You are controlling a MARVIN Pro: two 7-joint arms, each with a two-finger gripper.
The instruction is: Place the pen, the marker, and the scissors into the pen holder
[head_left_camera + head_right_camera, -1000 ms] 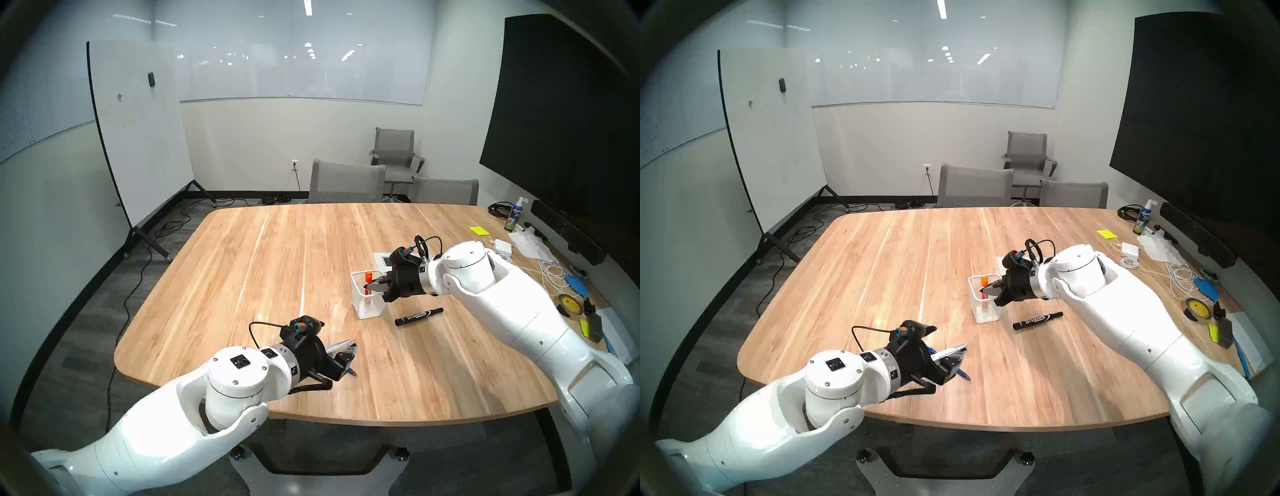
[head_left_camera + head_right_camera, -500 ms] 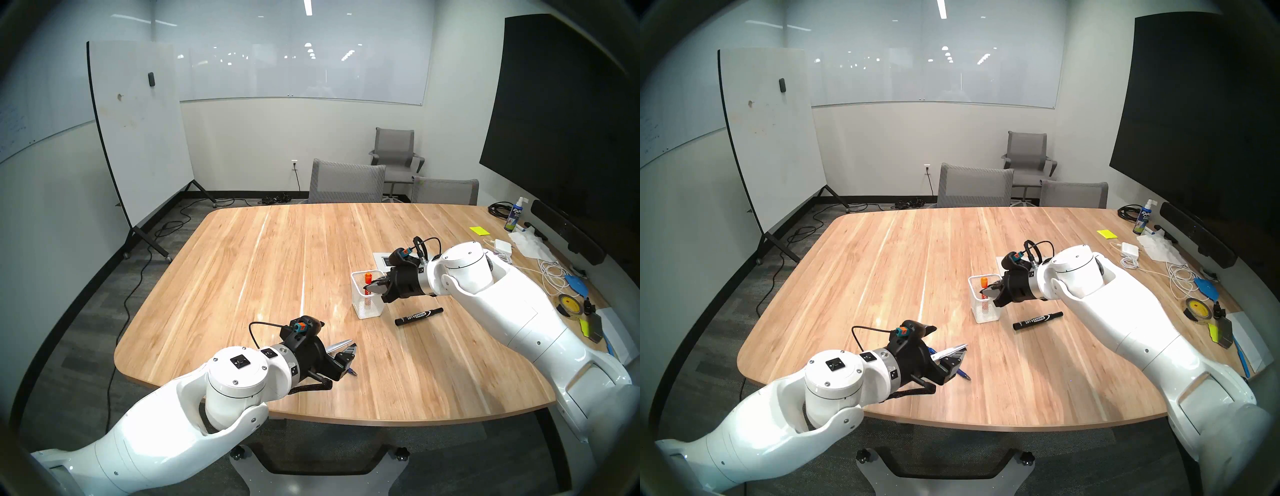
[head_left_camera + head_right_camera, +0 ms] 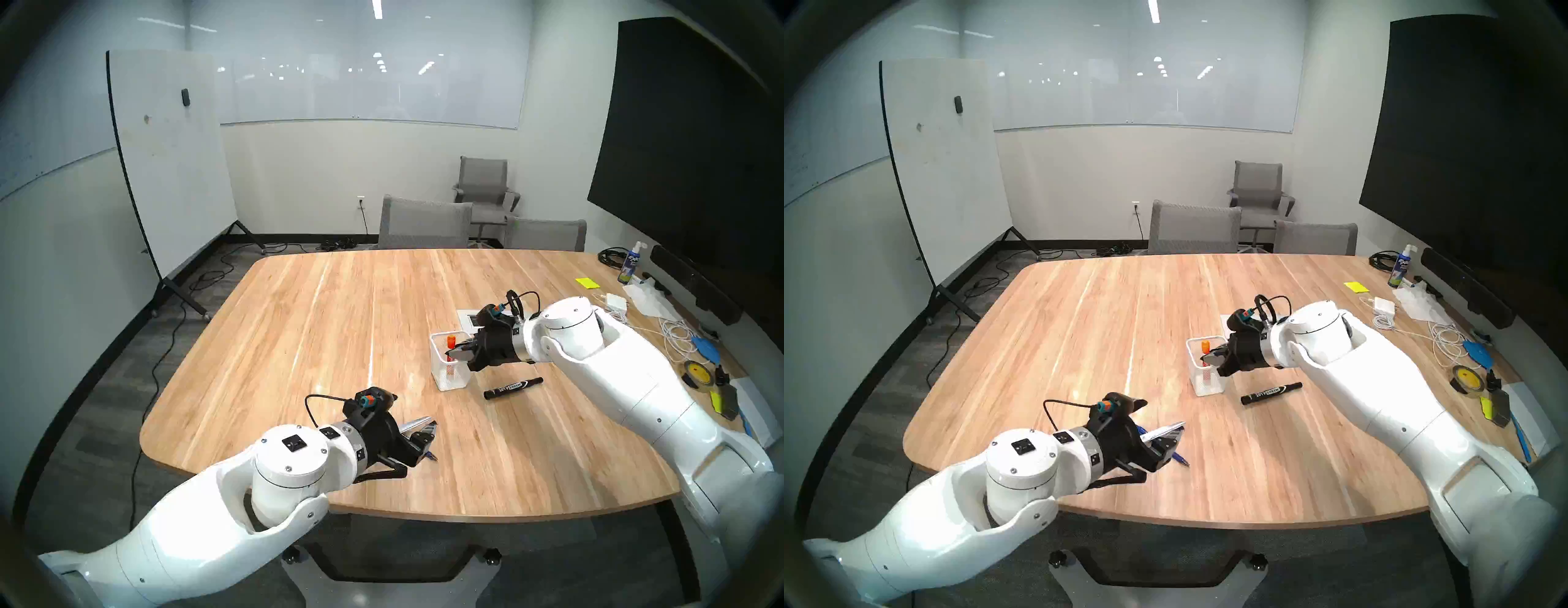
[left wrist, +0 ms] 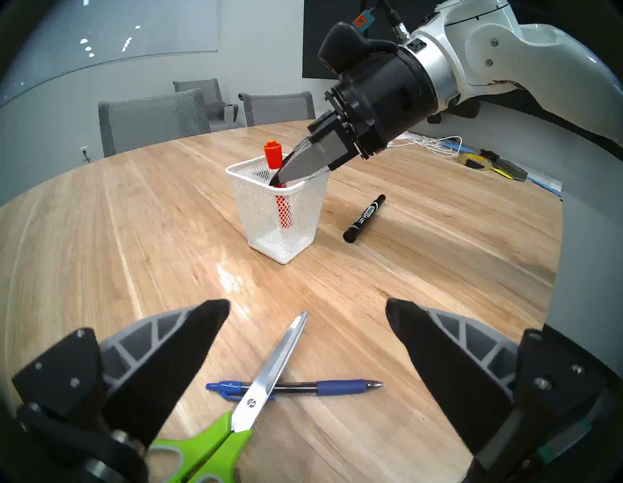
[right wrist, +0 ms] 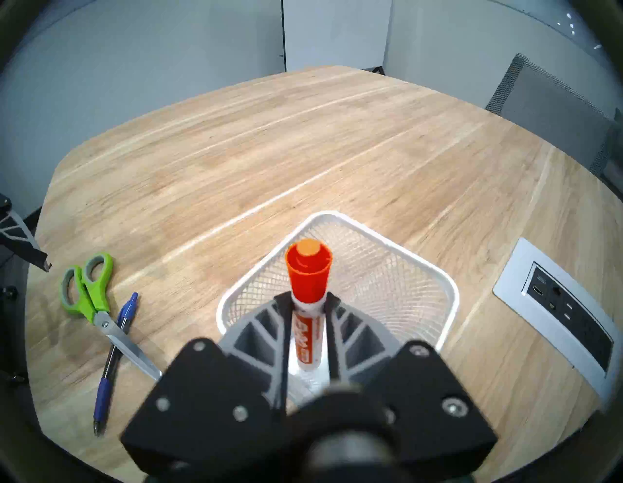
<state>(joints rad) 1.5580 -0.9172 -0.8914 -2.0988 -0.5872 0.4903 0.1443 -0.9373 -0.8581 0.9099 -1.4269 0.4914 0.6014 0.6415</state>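
Note:
The white mesh pen holder stands right of the table's middle. An orange-capped marker stands upright inside it. My right gripper dips over the rim, its jaws slightly parted on either side of that marker. A black marker lies just right of the holder. Near the front left, the green-handled scissors lie across the blue pen. Just above them hangs my left gripper, open and empty.
A socket panel is set into the wooden table behind the holder. Cables, a tape roll, a spray bottle and papers crowd the right edge. Grey chairs stand at the far side.
The right gripper's jaws have parted a little around the orange marker, which has sunk slightly into the holder. The left arm has not moved.

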